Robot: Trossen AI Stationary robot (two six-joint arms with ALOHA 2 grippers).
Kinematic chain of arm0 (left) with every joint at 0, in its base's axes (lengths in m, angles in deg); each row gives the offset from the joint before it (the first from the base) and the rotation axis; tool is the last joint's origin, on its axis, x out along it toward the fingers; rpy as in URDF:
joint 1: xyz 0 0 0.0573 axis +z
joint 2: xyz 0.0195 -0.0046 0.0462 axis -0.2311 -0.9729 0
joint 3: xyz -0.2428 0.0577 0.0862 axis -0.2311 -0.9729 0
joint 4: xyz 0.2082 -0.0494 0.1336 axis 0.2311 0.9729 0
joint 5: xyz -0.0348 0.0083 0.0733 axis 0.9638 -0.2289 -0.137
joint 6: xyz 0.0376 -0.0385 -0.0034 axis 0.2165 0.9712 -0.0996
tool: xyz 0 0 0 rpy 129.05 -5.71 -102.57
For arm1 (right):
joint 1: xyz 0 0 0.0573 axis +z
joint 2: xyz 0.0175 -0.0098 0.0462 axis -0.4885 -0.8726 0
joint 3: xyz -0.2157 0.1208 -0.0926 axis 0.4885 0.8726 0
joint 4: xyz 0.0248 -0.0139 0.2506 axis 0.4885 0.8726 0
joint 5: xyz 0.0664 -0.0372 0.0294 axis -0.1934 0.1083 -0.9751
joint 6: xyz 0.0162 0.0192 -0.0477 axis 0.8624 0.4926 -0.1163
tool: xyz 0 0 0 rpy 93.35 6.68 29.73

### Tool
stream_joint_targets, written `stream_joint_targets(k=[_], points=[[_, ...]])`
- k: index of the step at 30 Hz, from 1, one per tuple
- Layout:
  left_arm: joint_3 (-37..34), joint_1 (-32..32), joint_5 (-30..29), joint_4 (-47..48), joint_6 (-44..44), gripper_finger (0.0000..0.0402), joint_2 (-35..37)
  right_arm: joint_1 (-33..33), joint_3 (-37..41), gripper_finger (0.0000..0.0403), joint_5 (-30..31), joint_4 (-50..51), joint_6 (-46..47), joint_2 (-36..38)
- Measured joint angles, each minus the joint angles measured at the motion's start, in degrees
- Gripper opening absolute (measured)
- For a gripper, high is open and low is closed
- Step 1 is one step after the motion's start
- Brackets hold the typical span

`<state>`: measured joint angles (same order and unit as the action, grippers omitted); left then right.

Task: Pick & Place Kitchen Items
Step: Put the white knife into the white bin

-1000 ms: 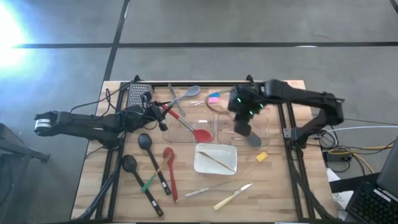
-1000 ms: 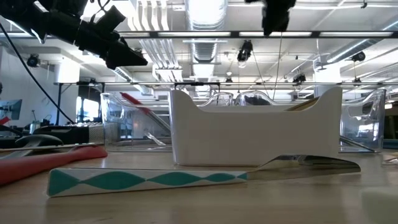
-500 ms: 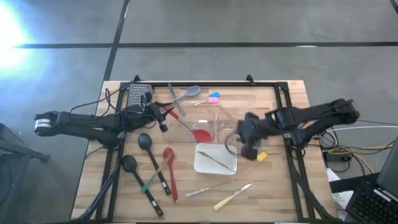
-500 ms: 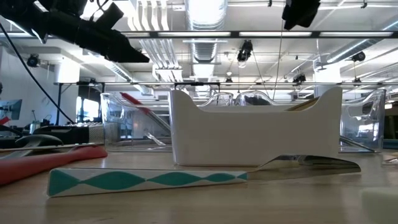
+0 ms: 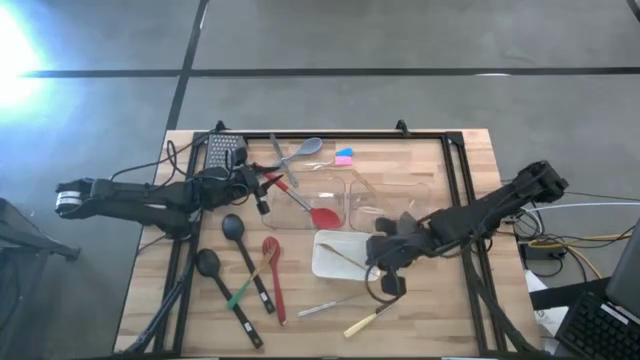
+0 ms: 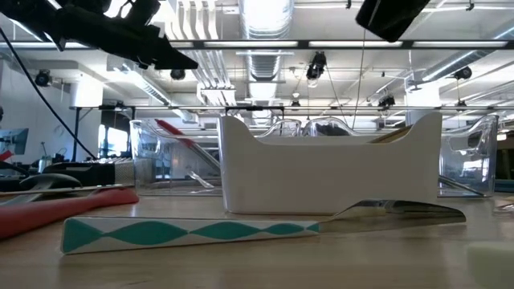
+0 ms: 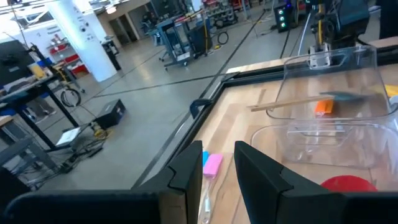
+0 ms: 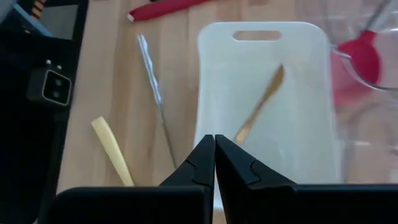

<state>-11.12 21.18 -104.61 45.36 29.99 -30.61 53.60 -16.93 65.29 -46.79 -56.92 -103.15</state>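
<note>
The right gripper [image 5: 388,284], fingers pressed together and empty, has swung from the clear plastic bins [image 5: 400,200] to above the white tray's edge near the patterned-handled knife [image 5: 373,315], likely its next pick.

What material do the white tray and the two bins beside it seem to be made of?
White tray: likely plastic, opaque, smooth, matte, with a moulded handle slot.
Bins: probably clear hard plastic; the table and a red spoon show through their glossy walls.
</note>
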Motion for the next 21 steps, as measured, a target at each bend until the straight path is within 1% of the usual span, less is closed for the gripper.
stream_joint_targets(k=[4, 7, 9, 13, 16, 18, 21], points=[[0.0, 0.0, 0.8, -0.1, 0.7, 0.0099, 0.0, 0.0, -2.9, 0.0008, -3.7, -4.3, -1.8, -5.4], [0.0, 0.0, 2.4, 0.4, 1.3, 0.0099, -0.2, 0.0, -7.8, 0.0008, -7.1, -4.5, -4.7, -10.7], [0.0, 0.0, 3.3, 0.5, 2.0, 0.0099, -0.3, 0.0, -11.7, 0.0008, -10.0, -4.0, -5.1, -14.4], [0.0, 0.0, 4.1, 0.6, 2.5, 0.0099, -0.6, 0.2, -19.6, 0.0008, -13.0, 0.2, -4.9, -21.0], [0.0, 0.0, 5.1, 0.6, 2.9, 0.0099, -0.6, 0.4, -24.8, 0.0012, -14.6, 6.6, -4.8, -25.4], [-0.1, 0.0, 6.3, 0.8, 3.2, 0.0099, -0.6, 0.5, -27.3, 0.0023, -15.1, 8.4, -4.6, -27.9], [-0.1, 0.0, 7.6, 1.7, 3.3, 0.0099, -0.7, 0.4, -30.3, 0.0051, -17.2, 8.1, -3.7, -31.1]])
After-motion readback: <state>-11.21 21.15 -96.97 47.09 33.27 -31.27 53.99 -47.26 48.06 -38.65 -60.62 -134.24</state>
